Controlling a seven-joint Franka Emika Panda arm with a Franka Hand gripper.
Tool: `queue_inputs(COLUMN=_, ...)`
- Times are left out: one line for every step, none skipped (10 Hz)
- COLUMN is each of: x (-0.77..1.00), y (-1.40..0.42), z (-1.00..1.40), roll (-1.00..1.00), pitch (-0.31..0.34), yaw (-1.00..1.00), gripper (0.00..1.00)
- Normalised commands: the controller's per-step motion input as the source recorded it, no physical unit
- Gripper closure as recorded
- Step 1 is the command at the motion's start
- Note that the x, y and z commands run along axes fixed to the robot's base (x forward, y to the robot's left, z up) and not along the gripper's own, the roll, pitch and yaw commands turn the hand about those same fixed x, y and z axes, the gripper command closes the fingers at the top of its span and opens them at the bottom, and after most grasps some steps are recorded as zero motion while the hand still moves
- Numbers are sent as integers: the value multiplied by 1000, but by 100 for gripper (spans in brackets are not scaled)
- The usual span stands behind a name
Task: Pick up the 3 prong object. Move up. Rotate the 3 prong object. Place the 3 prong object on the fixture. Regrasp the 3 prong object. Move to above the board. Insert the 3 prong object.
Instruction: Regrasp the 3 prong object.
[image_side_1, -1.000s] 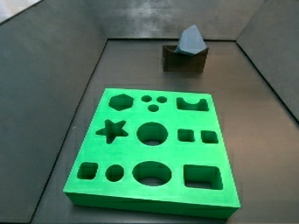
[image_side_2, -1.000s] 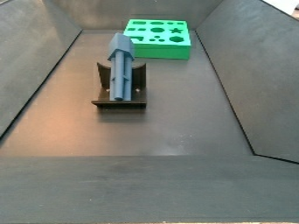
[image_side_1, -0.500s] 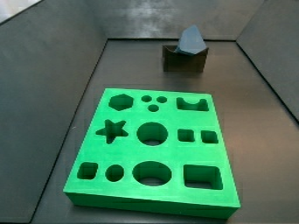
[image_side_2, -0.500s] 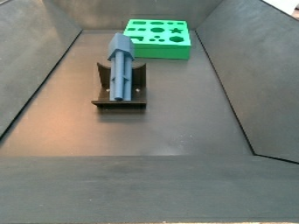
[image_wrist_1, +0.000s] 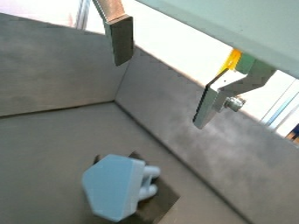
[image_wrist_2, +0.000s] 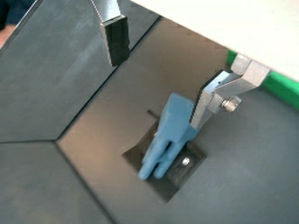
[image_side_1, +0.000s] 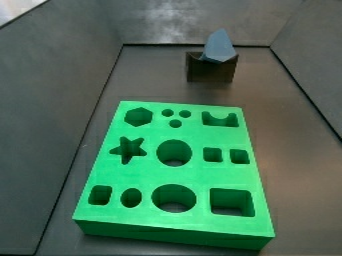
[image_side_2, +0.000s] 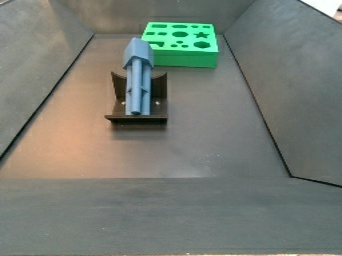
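The blue-grey 3 prong object lies in the notch of the dark fixture, sticking out over it; in a side view it shows end-on above the fixture. The green board lies flat on the floor, apart from the fixture. My gripper hangs open above the 3 prong object and the fixture, with nothing between its fingers. In a wrist view the gripper stands well clear of the 3 prong object. Neither side view shows the gripper.
Sloping dark grey walls enclose the floor on all sides. A strip of the board shows beyond one finger in a wrist view. The fixture stands near the back wall.
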Motion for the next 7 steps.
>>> queue_inputs(x=128, y=-52, z=-13, roll=1000, pitch=187, yaw=126, gripper=0)
queue_inputs(x=145, y=-55, z=-12, roll=1000, pitch=216, yaw=166, gripper=0)
queue_inputs(x=160, y=-53, z=-16, roll=1000, pitch=241, yaw=209, gripper=0)
queue_inputs(x=181, y=-58, z=-13, roll=860, pitch=227, yaw=233, gripper=0)
queue_inputs(x=203, y=-58, z=-16, roll=692, pitch=194, yaw=250, gripper=0)
queue_inputs(x=233, y=-62, z=-16, roll=469, pitch=148, yaw=263, gripper=0)
queue_inputs(x=254, y=-57, z=-12, roll=316, pitch=116, yaw=261, gripper=0)
